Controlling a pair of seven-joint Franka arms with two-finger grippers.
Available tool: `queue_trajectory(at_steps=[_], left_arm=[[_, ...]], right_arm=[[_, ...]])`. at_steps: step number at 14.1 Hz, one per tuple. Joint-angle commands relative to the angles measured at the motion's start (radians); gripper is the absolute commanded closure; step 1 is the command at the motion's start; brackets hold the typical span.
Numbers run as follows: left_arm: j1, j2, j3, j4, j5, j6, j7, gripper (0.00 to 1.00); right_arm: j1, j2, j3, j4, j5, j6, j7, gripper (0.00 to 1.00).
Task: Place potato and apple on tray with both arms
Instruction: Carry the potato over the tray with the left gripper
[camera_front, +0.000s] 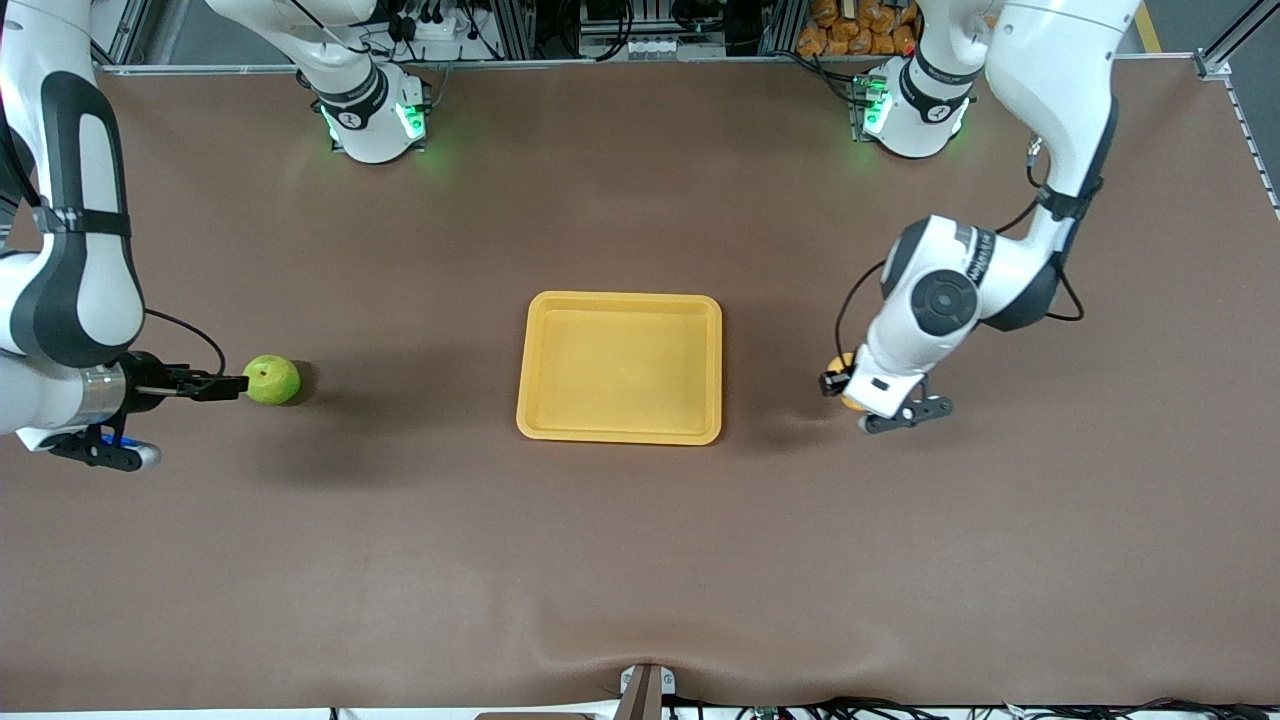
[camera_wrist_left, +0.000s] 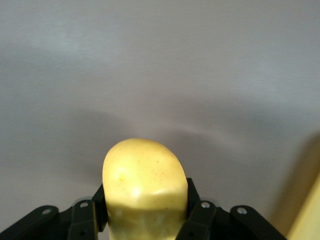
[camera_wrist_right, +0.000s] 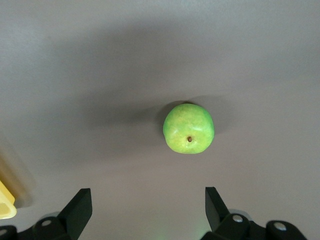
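Brown desk, tray (camera_front: 620, 368) at centre: left gripper (camera_wrist_left: 145, 220) clamped the firm, smooth potato (camera_wrist_left: 144, 182) across its middle near the left arm's end; right gripper (camera_wrist_right: 145, 210) gaped wide, empty, before the hard, round, roll-prone apple (camera_wrist_right: 188, 128) near the right arm's edge, best pinched across its widest girth.

Even overhead light, soft shadows beside the tray (camera_front: 620, 304); both wrist views slightly blurred.

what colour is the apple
Bright green apple with a dark stem dimple, clearest in the right wrist view.
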Motion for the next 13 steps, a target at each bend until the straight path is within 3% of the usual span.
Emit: queue_trajectory(at_steps=[1, 3, 7, 10, 13], left_arm=[[-0.064, 0.019, -0.001, 0.107, 0.02, -0.025, -0.054, 0.49], [-0.136, 0.074, -0.001, 0.226, 0.015, -0.025, -0.064, 0.41], [-0.263, 0.224, 0.0, 0.47, 0.006, -0.095, -0.078, 0.38], [-0.322, 0.321, 0.01, 0.562, 0.008, -0.108, -0.095, 0.37], [-0.368, 0.356, 0.02, 0.57, 0.015, -0.108, -0.13, 0.37]], right_arm=[[-0.01, 0.019, 0.01, -0.014, 0.008, 0.046, 0.009, 0.0], [-0.004, 0.019, 0.008, -0.045, 0.002, 0.087, 0.008, 0.0], [-0.007, 0.019, 0.008, -0.117, -0.061, 0.187, 0.001, 0.0], [-0.009, 0.019, 0.008, -0.167, -0.082, 0.239, -0.008, 0.0], [-0.03, 0.019, 0.008, -0.213, -0.102, 0.308, -0.032, 0.0]])
